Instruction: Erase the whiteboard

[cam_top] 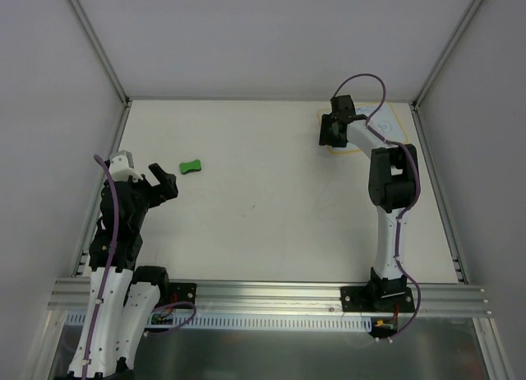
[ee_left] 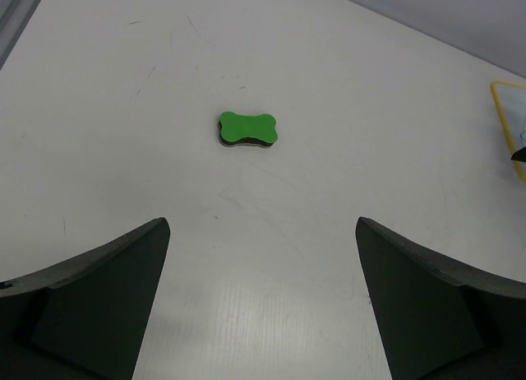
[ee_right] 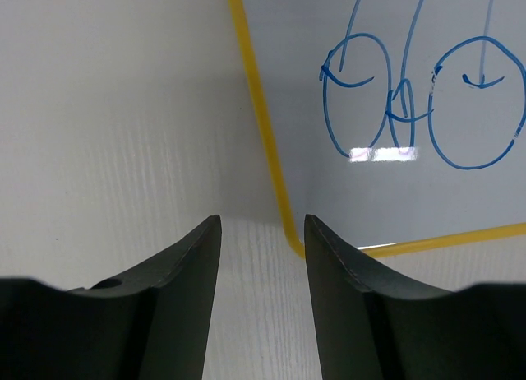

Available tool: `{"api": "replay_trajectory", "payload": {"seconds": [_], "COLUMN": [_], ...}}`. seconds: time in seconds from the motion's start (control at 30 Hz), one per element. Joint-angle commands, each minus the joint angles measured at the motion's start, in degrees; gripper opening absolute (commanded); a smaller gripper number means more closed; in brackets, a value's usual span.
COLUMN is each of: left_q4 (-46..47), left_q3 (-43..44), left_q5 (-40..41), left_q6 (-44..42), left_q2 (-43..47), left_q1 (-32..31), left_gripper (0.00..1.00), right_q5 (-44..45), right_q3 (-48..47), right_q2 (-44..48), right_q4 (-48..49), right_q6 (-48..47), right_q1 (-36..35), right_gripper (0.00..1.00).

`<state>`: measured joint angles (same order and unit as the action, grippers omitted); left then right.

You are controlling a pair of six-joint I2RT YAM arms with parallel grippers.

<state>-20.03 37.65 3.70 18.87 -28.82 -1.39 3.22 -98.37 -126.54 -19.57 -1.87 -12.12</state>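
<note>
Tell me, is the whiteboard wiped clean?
No, the whiteboard plainly bears blue scribbled loops across its face in the right wrist view.

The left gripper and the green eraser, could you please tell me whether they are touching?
Apart. The left wrist view shows bare table between the open left gripper and the green eraser.

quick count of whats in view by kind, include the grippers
whiteboard: 1
green eraser: 1
grippers: 2, the left gripper and the right gripper
total: 4
</note>
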Motion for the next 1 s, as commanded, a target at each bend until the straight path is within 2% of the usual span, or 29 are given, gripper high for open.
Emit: {"api": "replay_trajectory", "payload": {"seconds": [0.0,0.27,0.47,0.6,0.7,0.97], "left_q4": [1.14,1.14,1.05,1.05,1.05,1.05], "left_q3": [-0.12,-0.12,-0.21,-0.21,-0.30,-0.47], "left_q5": [0.34,0.60,0.95,1.22,1.31,1.57], "left_q6": [0.73,0.81,0.81,0.90,0.90,0.64], "left_q2": [0.17,0.78,1.13,1.40,1.57,2.27], "left_q1": [0.42,0.42,0.42,0.42,0.42,0.42], "left_gripper": [0.99,0.99,0.99,0.99,0.99,0.99], "right_q5": [0.91,-0.41,-1.91,-3.74,-5.51,-7.35], "right_q3": [-2.09,-1.04,4.39,9.85,14.15,15.49], "right_q2": [-0.55,-1.43,0.50,3.66,6.91,10.35], "right_q4": [0.06,-2.84,-3.28,-3.98,-4.94,-11.01], "right_q6": [1.78,4.59,6.53,6.88,7.49,13.02], "right_q1": [0.61,0.43,-2.03,-6.15,-12.02,-27.50], "right_gripper": [0.48,0.37,0.21,0.17,0.17,0.20]}}
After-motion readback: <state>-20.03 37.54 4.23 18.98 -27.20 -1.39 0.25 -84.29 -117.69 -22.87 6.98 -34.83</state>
